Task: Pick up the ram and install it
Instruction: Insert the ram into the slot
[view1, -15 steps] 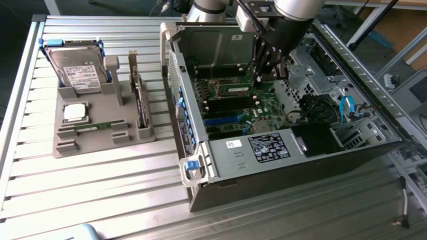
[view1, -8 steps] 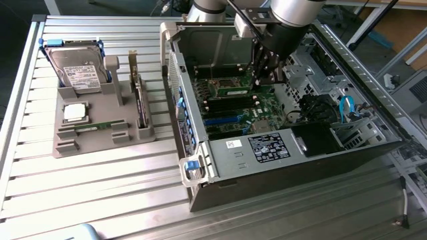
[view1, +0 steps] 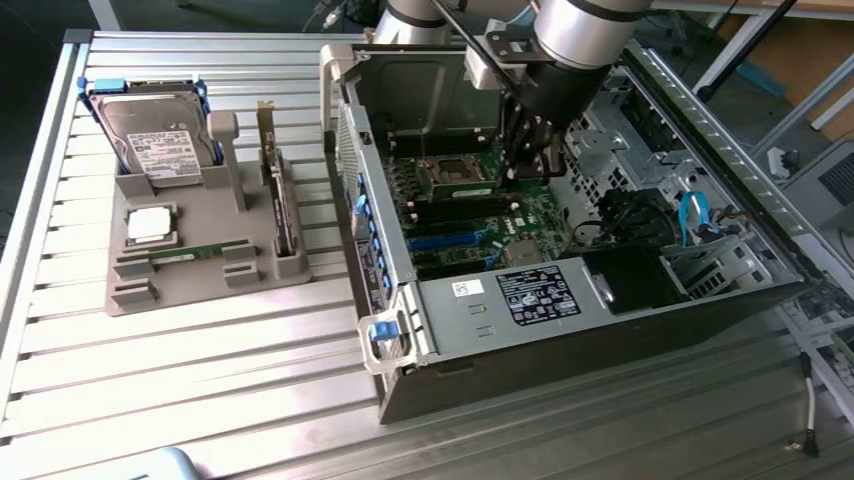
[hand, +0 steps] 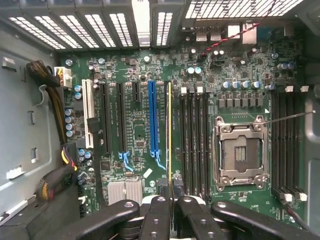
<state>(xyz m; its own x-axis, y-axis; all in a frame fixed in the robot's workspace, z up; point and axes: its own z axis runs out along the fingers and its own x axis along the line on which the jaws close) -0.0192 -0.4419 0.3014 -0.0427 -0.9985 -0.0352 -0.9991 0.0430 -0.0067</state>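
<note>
My gripper (hand: 170, 200) is squeezing narrow, and it is holding the ram (hand: 169, 135) between its fingers. In the exterior view my gripper (view1: 531, 165) is reaching down inside the open computer case (view1: 400, 330), just over the green board.

I think the picking up is done. The putting in is not done yet. The ram is hanging above the board, between the blue slot (hand: 152, 120) and the row of black memory slots (hand: 195, 140). It is near those slots, but I am judging that it is not sitting in one yet. The square processor socket (hand: 240, 152) is lying past the slots.

I am seeing the ram from its thin edge. It is looking like a long, dark, skinny strip with a yellow line running along it. I cannot see its flat side or its label.

Outside the case, a grey tray (view1: 200, 290) is resting on the bench (view1: 200, 380). It is holding a hard drive (view1: 160, 140) and another small green stick (view1: 196, 252).
</note>
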